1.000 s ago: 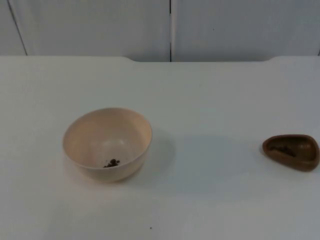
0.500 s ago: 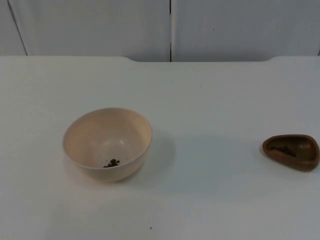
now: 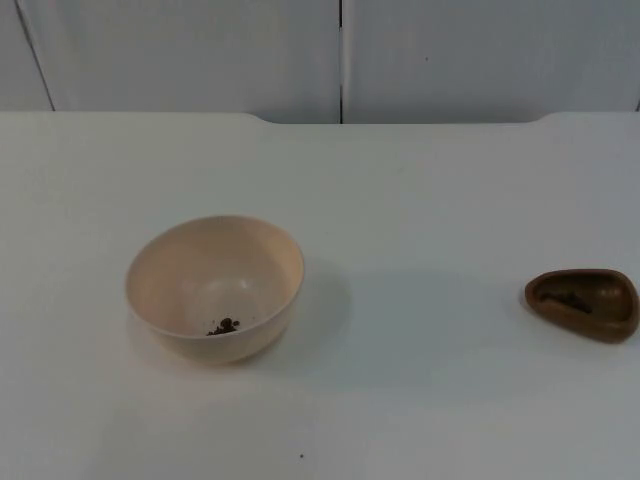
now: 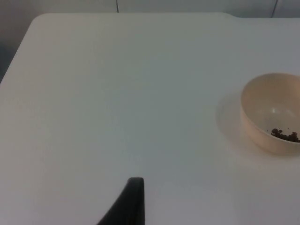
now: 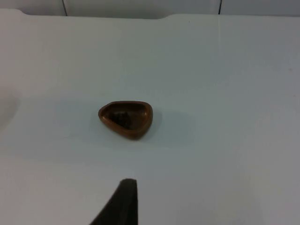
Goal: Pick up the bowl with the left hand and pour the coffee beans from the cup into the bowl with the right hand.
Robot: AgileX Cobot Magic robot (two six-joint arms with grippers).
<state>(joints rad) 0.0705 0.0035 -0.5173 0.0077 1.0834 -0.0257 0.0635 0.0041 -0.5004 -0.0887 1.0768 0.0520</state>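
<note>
Left fingers (image 4: 133,197) hang above bare bench (image 3: 430,200) with one black tip in sight in the left wrist view, and I cannot tell whether they are released or clenched; they hold nothing that can be seen. Right fingers (image 5: 123,199) likewise show a single black tip over the bench in the right wrist view, their state cannot be told, and nothing is seen in their grasp. A cream bowl (image 3: 214,288) stands upright on the left half of the bench, well away from the edge that meets the grey partition wall (image 3: 200,50). It sits well apart from the left fingers, off to one side of them, with plain white bench between the tip and the bowl's wall (image 4: 272,115). A small cluster of coffee beans (image 3: 224,326) lies at the bottom of the bowl, against the side farthest from the wall. A small brown cup (image 3: 583,303), teardrop-shaped and shallow, rests on the right half of the bench, well apart from the bowl and about as far from the wall edge. It lies ahead of the right fingers, apart from them, untouched (image 5: 125,119). Something dark sits inside the cup, too small to make out.
</note>
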